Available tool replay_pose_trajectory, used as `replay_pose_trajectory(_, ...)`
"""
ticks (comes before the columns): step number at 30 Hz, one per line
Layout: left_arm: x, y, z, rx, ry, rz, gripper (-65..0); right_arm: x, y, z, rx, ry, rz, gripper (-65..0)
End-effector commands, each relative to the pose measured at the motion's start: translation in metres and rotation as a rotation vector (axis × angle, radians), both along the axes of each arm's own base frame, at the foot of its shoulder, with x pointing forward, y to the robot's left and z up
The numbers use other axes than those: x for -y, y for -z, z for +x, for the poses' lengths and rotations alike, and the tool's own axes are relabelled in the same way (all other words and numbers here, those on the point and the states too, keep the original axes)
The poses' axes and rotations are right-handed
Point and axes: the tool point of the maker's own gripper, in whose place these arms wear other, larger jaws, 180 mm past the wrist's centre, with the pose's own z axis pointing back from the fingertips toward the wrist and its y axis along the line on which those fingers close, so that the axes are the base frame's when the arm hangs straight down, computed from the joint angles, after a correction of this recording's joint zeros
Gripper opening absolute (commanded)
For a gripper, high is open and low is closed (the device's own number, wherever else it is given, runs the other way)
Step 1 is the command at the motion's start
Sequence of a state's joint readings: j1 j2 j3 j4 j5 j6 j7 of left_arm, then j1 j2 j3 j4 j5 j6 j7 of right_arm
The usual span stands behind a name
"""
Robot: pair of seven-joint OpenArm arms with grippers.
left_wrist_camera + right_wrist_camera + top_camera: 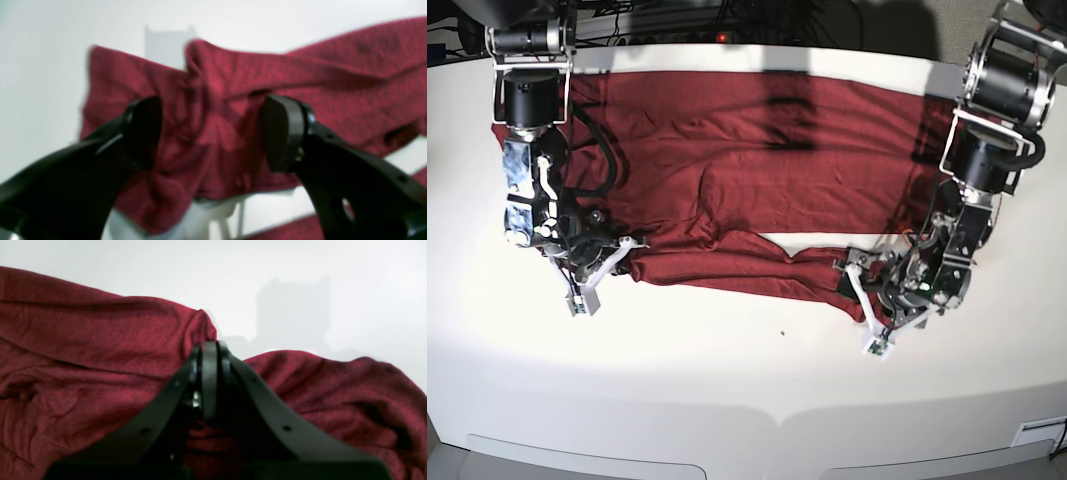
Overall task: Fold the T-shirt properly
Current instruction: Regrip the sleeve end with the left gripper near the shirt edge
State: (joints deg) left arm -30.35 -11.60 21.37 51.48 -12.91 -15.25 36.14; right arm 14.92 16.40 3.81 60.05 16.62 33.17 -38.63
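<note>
The dark red T-shirt [757,170] lies spread across the white table [727,380], its lower edge folded up and wrinkled. My right gripper [210,348] is shut on a pinch of the T-shirt [100,340] at its lower left edge; in the base view this gripper [630,250] sits at the cloth's left end. My left gripper [213,133] stands open, its black fingers [283,133] on either side of a bunched corner of the T-shirt [217,110]. In the base view that gripper [865,292] is at the shirt's lower right corner.
The table's curved front edge [777,415] runs below the shirt. Cables and equipment [727,15] lie behind the table's far edge. Both arm bases [1007,80] stand at the back corners.
</note>
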Motion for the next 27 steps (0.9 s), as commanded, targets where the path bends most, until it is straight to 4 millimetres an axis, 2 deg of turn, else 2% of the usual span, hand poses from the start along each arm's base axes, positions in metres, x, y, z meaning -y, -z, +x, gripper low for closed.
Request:
replay_pose_trajectory(1,0.001,-0.027,0.022,0.070,-0.002,-0.012,-19.9,0.007,0.005,-0.007,-0.049,-0.010,-0.041,-65.0)
replay_pose_trajectory(8,0.000,-0.035,0.028,0.064,-0.007,-0.012,-19.9,0.006,0.005,-0.007,-0.047,-0.010,-0.040,-65.0)
replay_pose_trajectory(13,0.007,-0.017,0.012,0.034,-0.010,-0.057,-20.0,0.007,0.005,-0.007,-0.049,-0.010,-0.041,-65.0)
replay_pose_trajectory(17,0.006,-0.012,0.008,0.024,-0.011,-0.046,-20.4,0.007,0.005,-0.007,-0.050,-0.010,-0.043,-65.0)
replay_pose_trajectory(27,0.001,-0.031,0.027,0.095,-0.041,-0.038,-20.6,0.007,0.006,-0.008,-0.052,-0.011,-0.043,-65.0)
